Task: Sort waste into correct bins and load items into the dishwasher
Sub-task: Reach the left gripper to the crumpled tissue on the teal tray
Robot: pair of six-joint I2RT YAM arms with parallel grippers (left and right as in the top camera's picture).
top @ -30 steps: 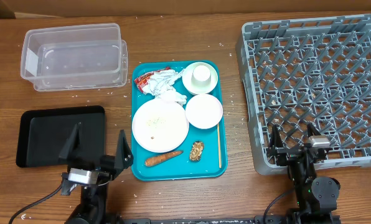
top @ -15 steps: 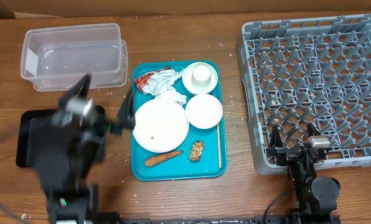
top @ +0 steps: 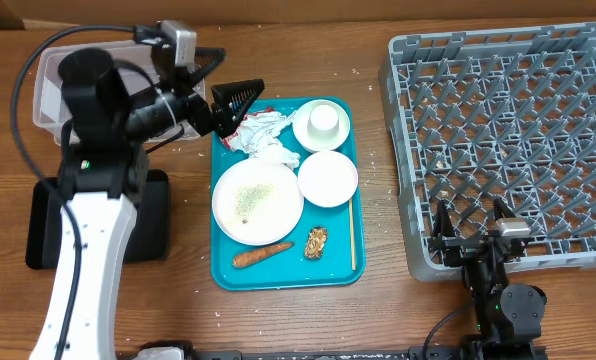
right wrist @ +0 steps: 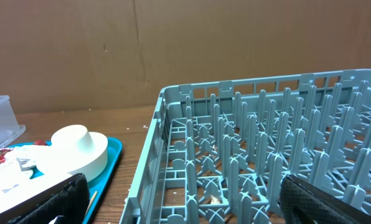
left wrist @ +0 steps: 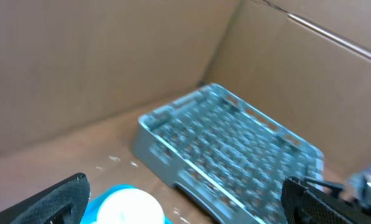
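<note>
- The left gripper [top: 228,78], up from beside the black tray [top: 46,235], now hangs spread and empty beside the wrapper [top: 232,126] on the teal tray [top: 219,275].
- The right gripper [top: 471,228] sits spread at the dish rack's [top: 508,130] near edge.

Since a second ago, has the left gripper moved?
Yes. The left gripper went from the black tray's near right edge to the teal tray's far-left corner, jaws open.

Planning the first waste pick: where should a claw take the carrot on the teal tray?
Probably across its middle, from straight above: the carrot lies flat, long axis roughly left-right, narrow front to back. Mind the white plate close beside it.
</note>
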